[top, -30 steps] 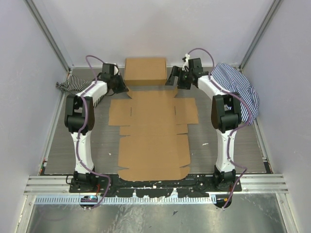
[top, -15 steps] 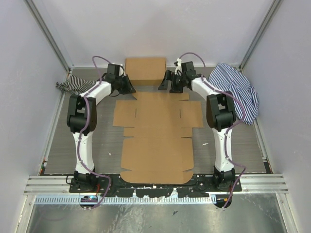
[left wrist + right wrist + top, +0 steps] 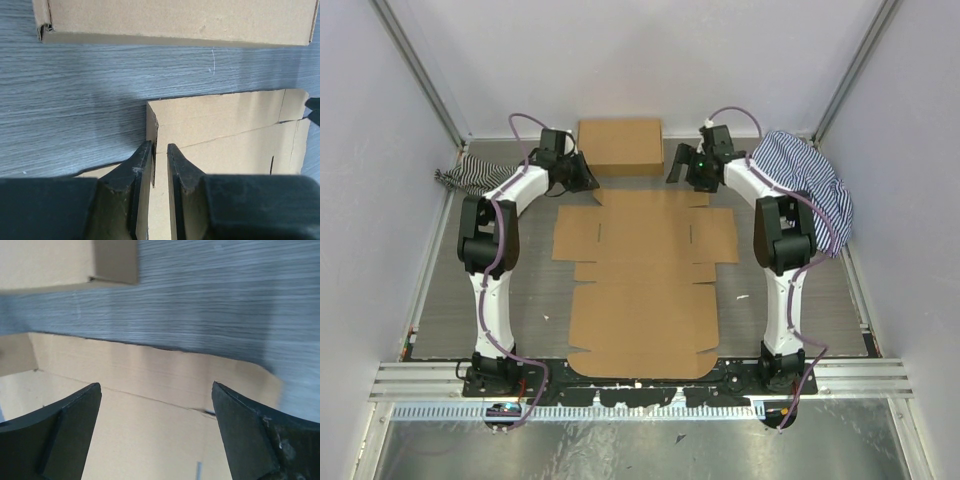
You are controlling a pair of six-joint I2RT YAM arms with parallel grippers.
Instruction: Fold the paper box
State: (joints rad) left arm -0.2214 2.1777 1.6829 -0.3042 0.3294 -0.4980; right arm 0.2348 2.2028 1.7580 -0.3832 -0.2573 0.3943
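Observation:
The paper box (image 3: 645,285) lies flat and unfolded in the middle of the table, a brown die-cut sheet with flaps and slits. My left gripper (image 3: 582,180) is at its far left corner. In the left wrist view the fingers (image 3: 159,145) stand close together, with the raised left edge of the far flap (image 3: 220,120) between them. My right gripper (image 3: 680,172) hangs above the sheet's far right corner. In the right wrist view it is wide open and empty (image 3: 156,385) over the far flap (image 3: 150,370).
A neat closed brown cardboard box (image 3: 620,147) stands at the back, just beyond both grippers; it also shows in the left wrist view (image 3: 175,20) and the right wrist view (image 3: 60,262). Striped cloths lie at the far right (image 3: 810,190) and far left (image 3: 465,175). Walls enclose the table.
The sheet slid a little right and nearer in the first half second, then stayed still. My right gripper drew back to the right. My left gripper opened a little at the corner.

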